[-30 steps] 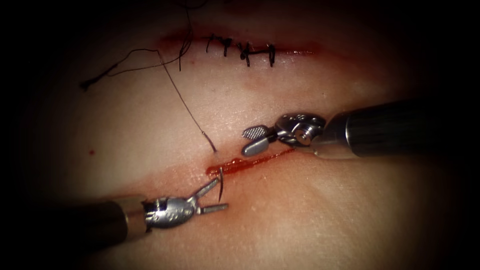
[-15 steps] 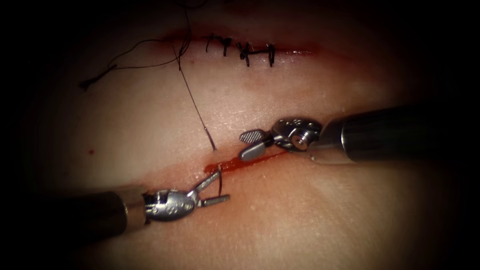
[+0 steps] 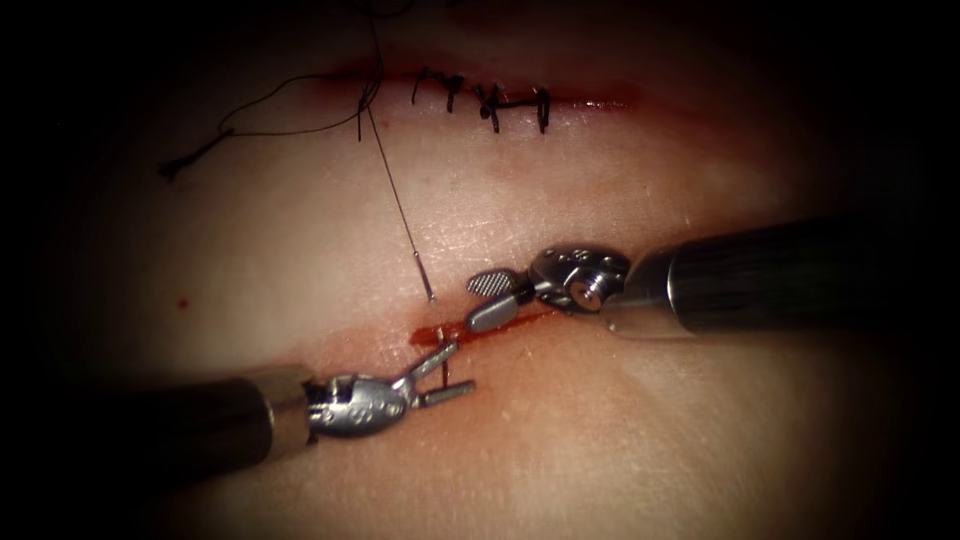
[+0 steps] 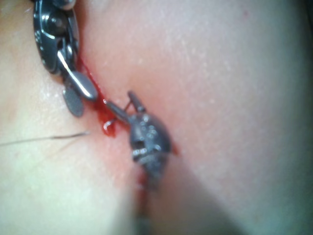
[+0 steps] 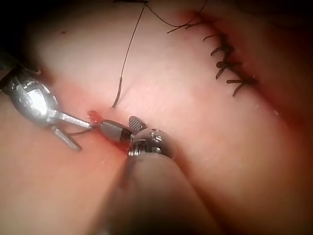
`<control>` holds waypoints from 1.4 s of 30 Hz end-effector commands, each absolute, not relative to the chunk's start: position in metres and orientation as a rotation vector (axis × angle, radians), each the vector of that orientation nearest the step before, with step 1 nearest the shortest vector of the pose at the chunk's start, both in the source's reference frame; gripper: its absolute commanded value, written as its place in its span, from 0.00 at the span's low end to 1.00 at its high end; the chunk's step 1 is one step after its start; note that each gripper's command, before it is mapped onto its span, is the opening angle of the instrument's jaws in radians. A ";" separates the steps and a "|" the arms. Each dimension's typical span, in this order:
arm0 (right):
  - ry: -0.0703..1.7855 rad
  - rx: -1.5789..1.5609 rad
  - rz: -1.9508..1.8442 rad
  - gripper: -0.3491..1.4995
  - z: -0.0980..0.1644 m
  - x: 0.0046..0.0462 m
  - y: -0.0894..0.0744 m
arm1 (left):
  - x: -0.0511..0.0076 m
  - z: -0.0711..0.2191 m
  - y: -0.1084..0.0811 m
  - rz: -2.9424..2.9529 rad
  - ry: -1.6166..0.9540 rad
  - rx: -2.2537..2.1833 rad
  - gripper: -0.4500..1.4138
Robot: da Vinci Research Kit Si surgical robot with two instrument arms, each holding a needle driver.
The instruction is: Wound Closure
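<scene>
Two tools, one needle [image 3: 441, 362]. Left tool [image 3: 449, 371] jaws spread, needle between them. Right tool [image 3: 484, 299] at 2 o'clock, parted, empty.

You work at a surgical training bench: pale tissue [image 3: 600, 430] (an older cut [image 3: 480, 100] already stitched) under endoscope light.

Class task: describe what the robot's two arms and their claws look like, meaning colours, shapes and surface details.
Both arms are long dark shafts ending in a pale metal collar. The left claw sits on a rounded silver head with small holes, and its two fingers are thin. The right claw has a shiny silver wrist with a round pin and two broad paddle fingers, one with a cross-hatched face.
</scene>
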State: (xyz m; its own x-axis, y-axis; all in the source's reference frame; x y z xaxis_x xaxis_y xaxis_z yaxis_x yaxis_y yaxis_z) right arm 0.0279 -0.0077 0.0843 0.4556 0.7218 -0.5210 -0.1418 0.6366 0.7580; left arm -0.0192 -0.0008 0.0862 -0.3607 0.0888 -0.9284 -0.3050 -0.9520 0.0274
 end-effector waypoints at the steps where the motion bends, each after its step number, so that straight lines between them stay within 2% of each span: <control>1: 0.957 0.707 0.588 0.79 0.085 0.0283 -0.008 | -0.0196 0.087 -0.001 2.392 0.281 -1.617 0.32; 2: 0.957 0.707 0.588 0.79 0.085 0.0283 -0.008 | -0.0195 0.087 -0.001 2.392 0.280 -1.618 0.28; 4: 0.957 0.707 0.588 0.79 0.085 0.0283 -0.008 | -0.0194 0.087 -0.001 2.392 0.283 -1.612 0.28; 11: 0.957 0.707 0.588 0.79 0.085 0.0283 -0.008 | -0.0194 0.087 0.000 2.390 0.283 -1.609 0.40; 14: 0.959 0.704 0.583 0.79 0.085 0.0284 -0.008 | -0.0196 0.087 0.000 2.390 0.285 -1.607 0.51; 17: 0.960 0.704 0.582 0.79 0.085 0.0284 -0.009 | -0.0198 0.087 0.000 2.390 0.289 -1.603 0.57; 24: 0.960 0.705 0.581 0.79 0.084 0.0284 -0.009 | -0.0198 0.088 0.000 2.390 0.285 -1.609 0.59; 31: 0.960 0.705 0.581 0.79 0.084 0.0283 -0.009 | -0.0196 0.088 0.001 2.393 0.283 -1.607 0.50; 35: 0.960 0.707 0.581 0.79 0.084 0.0281 -0.009 | -0.0195 0.088 0.000 2.402 0.278 -1.600 0.05; 36: 0.960 0.707 0.581 0.79 0.084 0.0281 -0.009 | -0.0195 0.088 0.000 2.399 0.264 -1.592 0.00; 42: 0.960 0.709 0.581 0.79 0.084 0.0280 -0.008 | -0.0197 0.087 -0.001 2.386 0.206 -1.559 0.00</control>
